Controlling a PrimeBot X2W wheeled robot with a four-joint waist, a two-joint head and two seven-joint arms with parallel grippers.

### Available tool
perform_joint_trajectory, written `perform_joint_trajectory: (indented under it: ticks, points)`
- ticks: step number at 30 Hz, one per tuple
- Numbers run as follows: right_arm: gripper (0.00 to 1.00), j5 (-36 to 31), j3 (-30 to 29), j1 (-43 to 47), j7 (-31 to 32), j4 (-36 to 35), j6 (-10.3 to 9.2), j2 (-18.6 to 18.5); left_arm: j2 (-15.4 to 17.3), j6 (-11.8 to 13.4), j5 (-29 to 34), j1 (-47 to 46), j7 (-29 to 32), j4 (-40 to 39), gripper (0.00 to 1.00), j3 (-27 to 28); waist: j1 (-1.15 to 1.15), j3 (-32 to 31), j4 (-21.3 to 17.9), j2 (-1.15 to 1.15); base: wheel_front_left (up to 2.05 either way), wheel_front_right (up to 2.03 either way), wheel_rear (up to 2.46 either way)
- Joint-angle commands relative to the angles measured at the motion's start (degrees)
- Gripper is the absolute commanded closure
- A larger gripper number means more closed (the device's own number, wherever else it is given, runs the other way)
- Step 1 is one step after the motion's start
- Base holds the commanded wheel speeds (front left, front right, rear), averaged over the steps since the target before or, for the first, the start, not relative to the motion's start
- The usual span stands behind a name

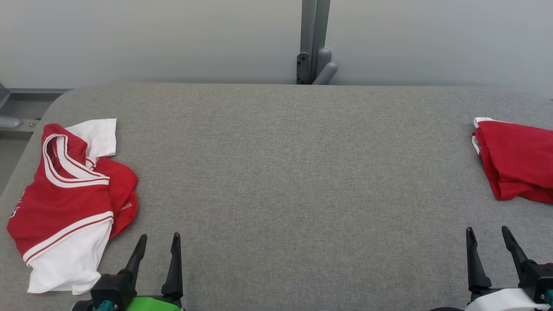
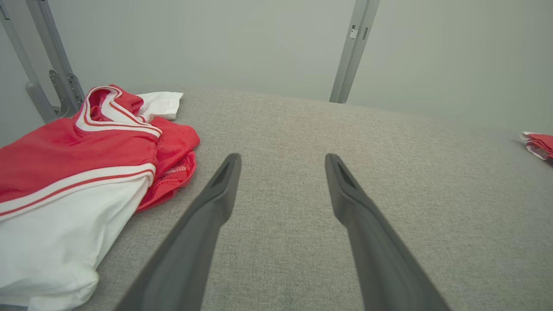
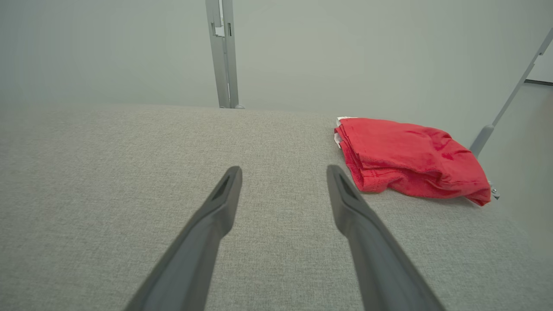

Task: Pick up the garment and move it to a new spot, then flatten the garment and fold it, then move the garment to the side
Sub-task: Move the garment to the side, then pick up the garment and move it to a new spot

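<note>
Garment [image 1: 65, 194] lies crumpled on woven grey table [image 1: 293, 172]; left end effector [image 1: 160, 236] and right end effector [image 1: 487, 228] gape empty.

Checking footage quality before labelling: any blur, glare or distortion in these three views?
Head view: soft, even light, no glare; crumpled garment casts a faint shadow. Left wrist view: wide-angle bows the far edge of the table; left claw looks slightly soft. Right wrist view: same bowing; folded garment is sharp.
</note>
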Motion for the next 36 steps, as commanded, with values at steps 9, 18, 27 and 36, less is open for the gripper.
perform_joint_trajectory:
  ticks: [9,18,27,36]
  points:
    - [0.00,-1.0,0.5,0.8,-0.4,-0.4,-0.06,0.7,0.1,-0.3,-0.6,-0.3,0.0,0.8,0.00,-0.1,0.00,0.0,-0.9,0.01,0.00,0.00,0.00]
    - [0.00,-1.3,0.8,0.9,-0.4,-1.3,-0.06,0.4,0.1,-0.3,0.3,-0.8,0.0,-0.2,0.00,-0.2,0.00,0.0,3.1,0.01,0.00,0.00,0.00]
    - [0.00,-0.7,4.6,0.0,-0.4,-1.0,-0.05,0.8,0.5,-0.3,0.9,2.0,0.0,-1.0,0.00,2.8,0.00,-1.5,16.7,0.01,0.00,0.00,0.00]
    - [0.00,0.2,11.2,-4.8,-0.4,0.8,-0.05,-0.3,0.6,-0.2,0.8,5.1,0.0,-3.8,0.00,7.9,0.00,0.1,21.7,0.01,0.00,0.00,0.00]
